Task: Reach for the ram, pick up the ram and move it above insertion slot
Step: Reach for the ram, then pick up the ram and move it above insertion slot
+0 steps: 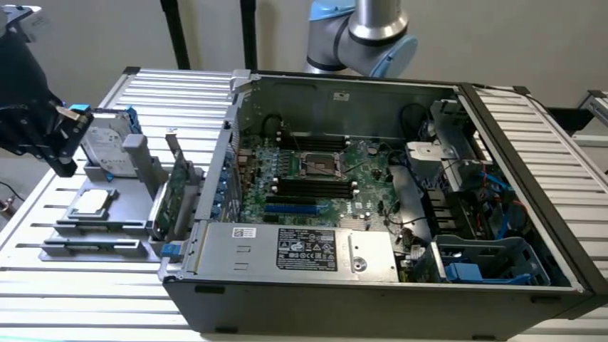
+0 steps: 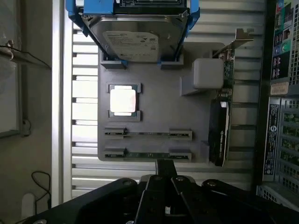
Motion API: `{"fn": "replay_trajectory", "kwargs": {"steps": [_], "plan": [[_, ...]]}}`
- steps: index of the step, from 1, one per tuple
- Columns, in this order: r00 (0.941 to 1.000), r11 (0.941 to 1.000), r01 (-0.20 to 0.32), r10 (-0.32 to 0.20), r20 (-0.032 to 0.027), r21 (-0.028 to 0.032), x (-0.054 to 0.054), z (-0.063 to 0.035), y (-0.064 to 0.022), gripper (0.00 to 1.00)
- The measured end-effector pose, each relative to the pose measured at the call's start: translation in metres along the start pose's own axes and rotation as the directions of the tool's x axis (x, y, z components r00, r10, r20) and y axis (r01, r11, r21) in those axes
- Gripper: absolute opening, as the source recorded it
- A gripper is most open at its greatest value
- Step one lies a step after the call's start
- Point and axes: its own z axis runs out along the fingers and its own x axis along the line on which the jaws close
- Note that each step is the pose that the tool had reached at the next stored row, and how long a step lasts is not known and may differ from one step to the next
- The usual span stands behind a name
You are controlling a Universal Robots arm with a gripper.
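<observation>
The ram [image 2: 147, 155] is a thin green stick lying on edge in the outermost cradle of a grey holder [image 2: 159, 107]. In the exterior view the ram [image 1: 95, 246] sits at the holder's front, at that view's left. My gripper [image 2: 164, 164] hangs above the holder with its fingers shut and nothing between them, the tips well clear of the ram. From outside, the gripper [image 1: 61, 164] is a black mass high over the holder's far end. The insertion slot [image 1: 309, 187] is one of several parallel black sockets on the motherboard inside the open case.
The holder also carries a hard drive [image 2: 135, 39] in a blue frame, a processor [image 2: 123, 100] and an upright expansion card [image 2: 222, 116]. The case wall [image 1: 213, 178] stands between holder and motherboard. A short blue slot [image 1: 290, 210] lies beside the black sockets.
</observation>
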Motion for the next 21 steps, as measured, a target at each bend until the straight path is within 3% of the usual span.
{"fn": "replay_trajectory", "kwargs": {"steps": [5, 11, 16, 21], "plan": [[1.0000, 1.0000, 0.003, -0.003, -0.0024, -0.0001, 0.0002, 0.0020, -0.0043, 0.10], [0.9949, 0.9949, 0.101, -0.101, -0.0067, -0.0002, 0.0006, 0.0041, -0.0045, 0.10], [0.9816, 0.9816, 0.191, -0.191, -0.0101, -0.0007, 0.0006, 0.0054, -0.0046, 0.10], [0.9601, 0.9602, 0.279, -0.279, -0.0135, -0.0015, 0.0006, 0.0067, -0.0046, 0.10]]}}
